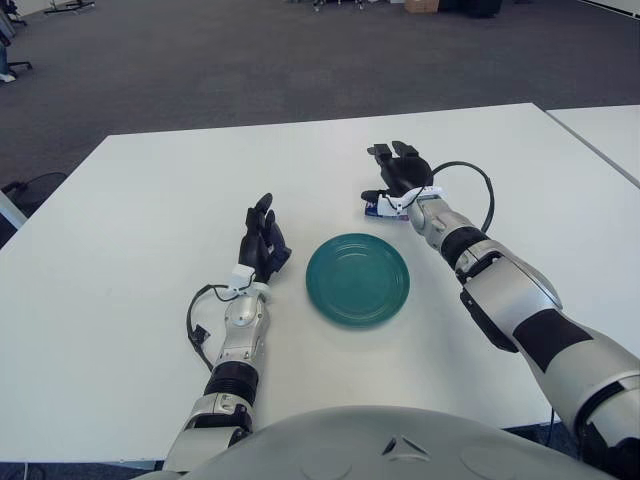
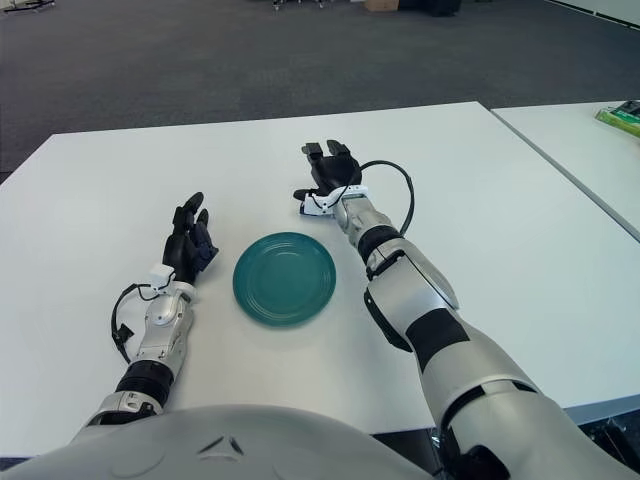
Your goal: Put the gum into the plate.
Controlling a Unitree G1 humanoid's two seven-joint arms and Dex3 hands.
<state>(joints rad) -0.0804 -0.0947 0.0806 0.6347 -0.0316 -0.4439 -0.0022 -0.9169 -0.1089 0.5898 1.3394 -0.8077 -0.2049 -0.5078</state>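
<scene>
The gum (image 1: 384, 210), a small blue and purple pack, lies flat on the white table just beyond the far right rim of the green plate (image 1: 324, 283). My right hand (image 1: 393, 174) hovers above the pack. Its fingers are stretched out, the thumb is over the pack's left end, and the hand hides most of the pack. The pack still rests on the table. My left hand (image 1: 262, 238) rests open on the table to the left of the plate, fingers pointing away from me. The plate holds nothing.
A black cable (image 1: 481, 186) loops off my right wrist above the table. A second white table (image 1: 605, 130) stands close on the right across a narrow gap, with a green object (image 2: 624, 114) on it. The table's far edge drops to dark carpet.
</scene>
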